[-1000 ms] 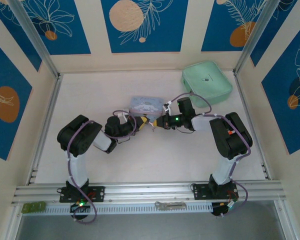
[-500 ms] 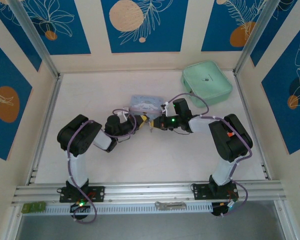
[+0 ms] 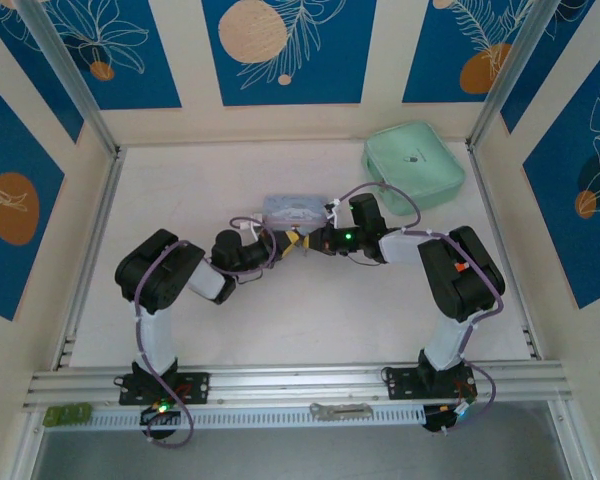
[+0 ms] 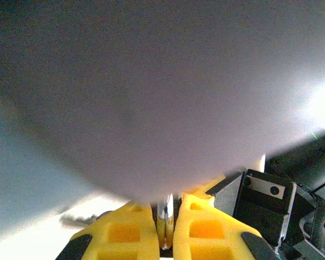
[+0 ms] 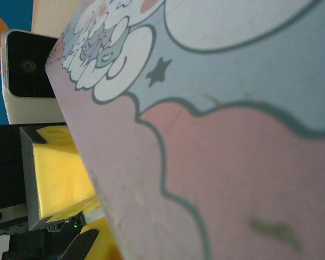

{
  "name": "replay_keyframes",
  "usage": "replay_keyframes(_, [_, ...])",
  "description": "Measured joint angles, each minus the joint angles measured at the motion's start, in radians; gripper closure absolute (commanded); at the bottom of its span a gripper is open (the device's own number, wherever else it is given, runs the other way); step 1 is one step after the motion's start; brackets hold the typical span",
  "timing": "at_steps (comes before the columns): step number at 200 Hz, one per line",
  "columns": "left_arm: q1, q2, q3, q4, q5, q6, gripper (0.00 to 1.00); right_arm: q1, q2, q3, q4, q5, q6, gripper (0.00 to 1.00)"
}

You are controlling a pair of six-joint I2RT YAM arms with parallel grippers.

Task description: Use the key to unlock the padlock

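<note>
Underneath everything: pale surface (image 3: 180, 330). Well apart from the tin box (image 3: 295, 209), off to its far right: mint-green case (image 3: 414, 165), with no part in the task. At centre, serving as landmark: the light-blue, cartoon-printed tin box itself.

Tip to tip just off the tin box's near side, almost touching each other: left end effector (image 3: 289, 241) and right end effector (image 3: 314, 243). Left one narrow, yellow fingers (image 4: 124, 233) pinched on a thin silvery strip, read as the key (image 4: 164, 216), aimed at the right one's tip directly ahead. Right one fully closed, hard up against the tin box's printed face; contents of its grip not discernible. No padlock to be made out, too small and too hidden; presumably at the tin box's near side, between the two tips.

Step in hand, by judgement: bringing key to padlock, with no sign of a turn.

Next move, as judged: steady the lock body, line the blade up with the keyway, press fully home, then twist to free the shackle. Little margin here: thin key, tiny slot, easy skew or slip in the pads.
</note>
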Motion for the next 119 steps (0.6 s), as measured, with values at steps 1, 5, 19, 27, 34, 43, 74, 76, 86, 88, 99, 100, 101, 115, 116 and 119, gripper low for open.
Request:
replay_keyframes(1, [0.000,0.000,-0.001,0.000,0.000,0.000,1.00,0.000,0.000,0.000,0.000,0.000,0.000,1.00])
replay_keyframes(5, [0.000,0.001,-0.003,0.003,-0.003,0.001,1.00,0.000,-0.002,0.000,-0.002,0.002,-0.003,1.00])
replay_keyframes(19, [0.000,0.003,-0.010,0.007,-0.014,0.018,1.00,-0.002,-0.010,-0.004,-0.001,0.006,-0.011,1.00])
replay_keyframes(27, [0.000,0.005,-0.015,0.006,-0.024,0.028,1.00,-0.006,-0.018,-0.010,0.003,0.010,-0.016,1.00])
replay_keyframes(34, [0.000,0.005,-0.020,-0.001,-0.034,0.043,1.00,-0.012,-0.027,-0.017,0.007,0.010,-0.023,1.00])
replay_keyframes(43, [0.000,0.005,-0.024,-0.008,-0.056,0.061,1.00,-0.018,-0.040,-0.028,0.009,0.011,-0.032,1.00])
replay_keyframes(74, [0.000,0.008,-0.024,-0.053,-0.157,0.103,1.00,-0.041,-0.069,-0.066,0.008,0.010,-0.069,1.00])
replay_keyframes(76, [0.000,0.009,-0.024,-0.056,-0.166,0.104,1.00,-0.042,-0.069,-0.067,0.007,0.010,-0.071,1.00])
replay_keyframes(86, [0.000,0.011,-0.024,-0.068,-0.198,0.110,1.00,-0.046,-0.075,-0.072,0.005,0.004,-0.084,1.00])
replay_keyframes(88, [0.000,0.012,-0.024,-0.072,-0.205,0.111,1.00,-0.047,-0.076,-0.073,0.005,0.002,-0.087,1.00])
replay_keyframes(99, [0.000,0.011,-0.025,-0.087,-0.240,0.125,1.00,-0.051,-0.088,-0.080,0.006,-0.009,-0.102,1.00])
replay_keyframes(100, [0.000,0.011,-0.026,-0.089,-0.245,0.126,1.00,-0.051,-0.089,-0.081,0.006,-0.009,-0.103,1.00])
replay_keyframes(101, [0.000,0.011,-0.026,-0.090,-0.247,0.128,1.00,-0.051,-0.090,-0.081,0.006,-0.010,-0.105,1.00])
replay_keyframes(115, [-0.004,0.011,-0.034,-0.111,-0.288,0.145,1.00,-0.051,-0.112,-0.091,0.005,-0.032,-0.126,1.00])
replay_keyframes(116, [-0.004,0.011,-0.035,-0.114,-0.293,0.148,1.00,-0.051,-0.114,-0.091,0.005,-0.032,-0.129,1.00])
replay_keyframes(119, [-0.005,0.011,-0.037,-0.119,-0.299,0.151,1.00,-0.051,-0.118,-0.092,0.005,-0.038,-0.134,1.00])
